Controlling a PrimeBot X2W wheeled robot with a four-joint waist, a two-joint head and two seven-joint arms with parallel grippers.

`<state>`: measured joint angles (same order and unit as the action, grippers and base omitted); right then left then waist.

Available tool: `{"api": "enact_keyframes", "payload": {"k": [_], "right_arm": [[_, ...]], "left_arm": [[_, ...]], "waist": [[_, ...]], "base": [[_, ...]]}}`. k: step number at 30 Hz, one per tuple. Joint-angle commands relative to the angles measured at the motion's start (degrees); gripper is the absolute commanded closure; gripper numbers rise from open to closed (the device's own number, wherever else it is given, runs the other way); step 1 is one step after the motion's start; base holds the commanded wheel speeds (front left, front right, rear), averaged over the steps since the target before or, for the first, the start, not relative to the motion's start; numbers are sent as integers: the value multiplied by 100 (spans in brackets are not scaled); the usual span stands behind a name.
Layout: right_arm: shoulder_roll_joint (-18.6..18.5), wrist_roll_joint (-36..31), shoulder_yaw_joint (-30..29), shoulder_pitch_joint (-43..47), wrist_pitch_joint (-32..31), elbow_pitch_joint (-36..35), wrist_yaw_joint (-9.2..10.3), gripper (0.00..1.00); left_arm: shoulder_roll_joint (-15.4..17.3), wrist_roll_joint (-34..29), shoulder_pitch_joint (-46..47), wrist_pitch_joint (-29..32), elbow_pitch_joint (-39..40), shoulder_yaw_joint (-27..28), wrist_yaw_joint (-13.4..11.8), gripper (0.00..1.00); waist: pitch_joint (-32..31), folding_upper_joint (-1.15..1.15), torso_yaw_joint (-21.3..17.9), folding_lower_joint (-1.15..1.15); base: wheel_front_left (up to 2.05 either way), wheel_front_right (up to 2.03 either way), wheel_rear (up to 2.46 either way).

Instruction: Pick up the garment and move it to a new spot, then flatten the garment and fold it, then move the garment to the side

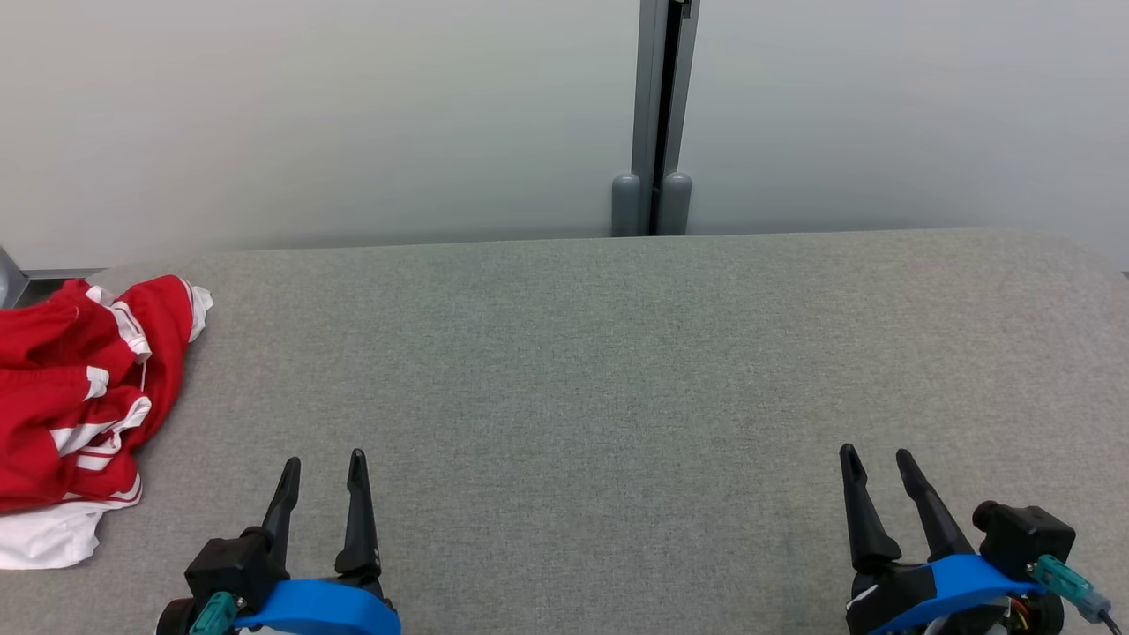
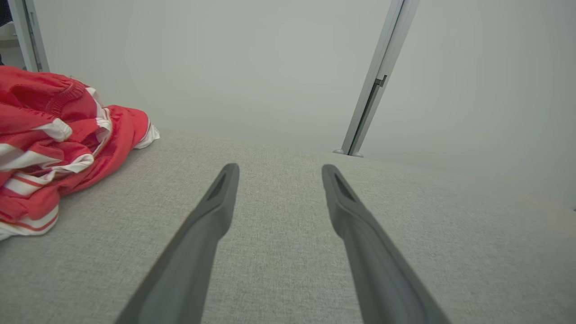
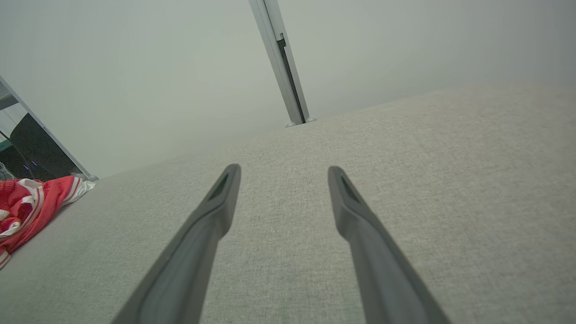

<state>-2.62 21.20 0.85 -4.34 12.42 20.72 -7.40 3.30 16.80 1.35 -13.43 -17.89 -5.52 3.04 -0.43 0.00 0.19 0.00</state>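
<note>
Roughly mapped from the grey post (image 1: 654,106) on the back wall.

- Garment (image 1: 75,397): red with white stripes and a white hem, crumpled in a heap on the grey bench (image 1: 573,353). It lies far to the left of the post, at the bench's left end, and the picture edge cuts part of it off.
- Long axis: runs near to far, about parallel to the post's line in the head view. The white hem end points toward the robot. A red lobe with white trim points toward the wall. It lies loose, with nothing touching it.
- Left gripper (image 1: 325,459): left of the post and well short of its foot, between the post's line and the garment. Its fingers are spread with bare bench between them, holding nothing. It is near the heap but apart from it.
- Right gripper (image 1: 876,451): right of the post, over bare bench and well apart from the garment. It is likewise released and empty.

View differences:
- The head view gives both grippers and the heap's full near-far run.
- The left wrist view, close and low, adds a gathered, ribbed red band at the heap's top and the stacked folds.
- The right wrist view catches just the heap's wall-side corner. Far left of the post it adds a second metal upright (image 3: 45,130) with a dark panel (image 3: 27,148) behind it.
</note>
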Motion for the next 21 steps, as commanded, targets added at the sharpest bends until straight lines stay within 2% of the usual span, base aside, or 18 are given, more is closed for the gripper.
{"api": "enact_keyframes", "payload": {"k": [1, 13, 21], "right_arm": [[-42, -139, -21, -29, 51, -40, -14, 0], [-44, -766, -105, 34, 92, -80, -15, 0], [-42, -873, -195, 94, -15, -137, -15, 0]], "left_arm": [[32, -114, -2, -56, -13, 4, -38, 0], [31, -376, -4, -140, -262, 32, -196, 0], [38, -274, 40, -55, -311, 46, -258, 0]], "waist": [[-3, 0, -2, 0], [-45, 0, -9, 0], [-39, 0, -16, 0]], "base": [[0, 0, 0], [0, 0, 0], [0, 0, 0]]}}
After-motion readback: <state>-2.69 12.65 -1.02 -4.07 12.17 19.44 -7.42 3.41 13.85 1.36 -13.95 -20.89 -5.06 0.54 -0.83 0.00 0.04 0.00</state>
